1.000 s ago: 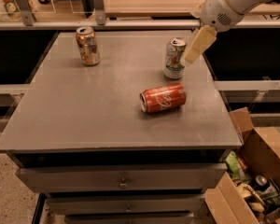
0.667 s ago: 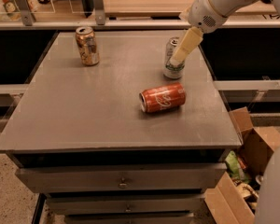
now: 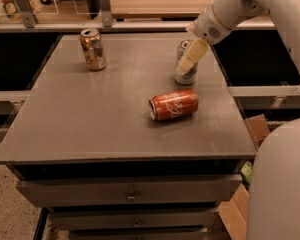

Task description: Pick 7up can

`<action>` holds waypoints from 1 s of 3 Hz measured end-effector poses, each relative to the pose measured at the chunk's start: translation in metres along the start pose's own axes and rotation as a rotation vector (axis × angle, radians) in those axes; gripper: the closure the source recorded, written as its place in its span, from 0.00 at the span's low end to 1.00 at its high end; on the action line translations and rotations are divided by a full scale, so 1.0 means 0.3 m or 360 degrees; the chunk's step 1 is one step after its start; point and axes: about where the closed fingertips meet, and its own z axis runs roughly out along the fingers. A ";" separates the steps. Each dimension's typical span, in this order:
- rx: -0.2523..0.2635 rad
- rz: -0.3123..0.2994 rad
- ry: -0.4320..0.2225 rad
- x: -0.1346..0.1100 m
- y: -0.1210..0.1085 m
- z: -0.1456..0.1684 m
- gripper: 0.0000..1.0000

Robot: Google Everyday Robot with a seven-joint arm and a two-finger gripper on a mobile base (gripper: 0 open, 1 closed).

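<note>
– Our end effector (image 3: 191,57) has slid left over the last second; it was off to the right of the 7up can (image 3: 190,78), and now it crosses the can's front, slanting down from the arm at upper right.
– So we are closing in; do we have a grip?
– It is open, but we cannot tell whether it touches the can or only hangs before it; we judge the approach nearly done and the grasp not yet made, since the can stands on the table (image 3: 65,124).
– Where exactly?
– Far right part of the table, near its right edge; upright; unmoved over that second.
– And its look?
– Pale silver body, silver top; the middle is hidden behind our end effector, so we read no lettering; the red can (image 3: 173,104) lies on its side nearer us; the patterned can (image 3: 92,49) stands far left, well apart.
</note>
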 end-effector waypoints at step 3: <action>-0.0017 0.0033 -0.0056 0.073 0.007 0.001 0.41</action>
